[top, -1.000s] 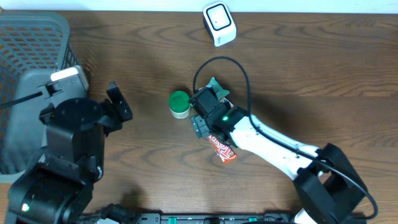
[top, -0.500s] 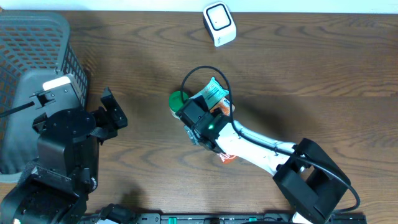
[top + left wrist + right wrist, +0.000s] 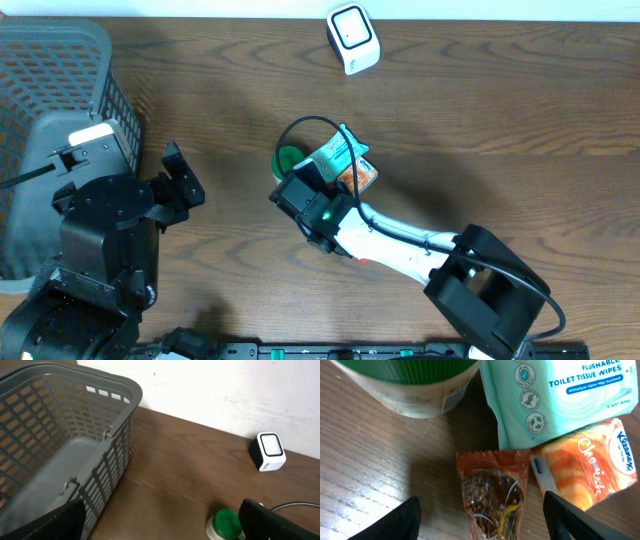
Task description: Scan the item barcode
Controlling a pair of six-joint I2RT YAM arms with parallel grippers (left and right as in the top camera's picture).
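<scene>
My right gripper [image 3: 487,521] hangs open just above the table. A brown snack packet [image 3: 492,492] lies between its two fingers, touching neither. Beyond the packet lie a teal pack of toilet tissue wipes [image 3: 555,395] and an orange tissue pack [image 3: 590,467]. A green-lidded jar [image 3: 415,385] stands to their left. In the overhead view the right gripper [image 3: 305,200] covers the snack packet, beside the jar [image 3: 288,158]. The white scanner [image 3: 352,38] stands at the table's far edge. My left gripper [image 3: 178,185] is wide open and holds nothing.
A grey mesh basket [image 3: 60,70] fills the far left; its wall [image 3: 107,455] is close to my left gripper [image 3: 160,521]. The scanner [image 3: 270,451] and the jar [image 3: 227,524] show in the left wrist view. A black cable [image 3: 300,125] loops above the items.
My right arm has swung left and toward the near edge, settling over the snack packet, and its jaws have narrowed a little. The left arm shifted slightly, then stayed still.
</scene>
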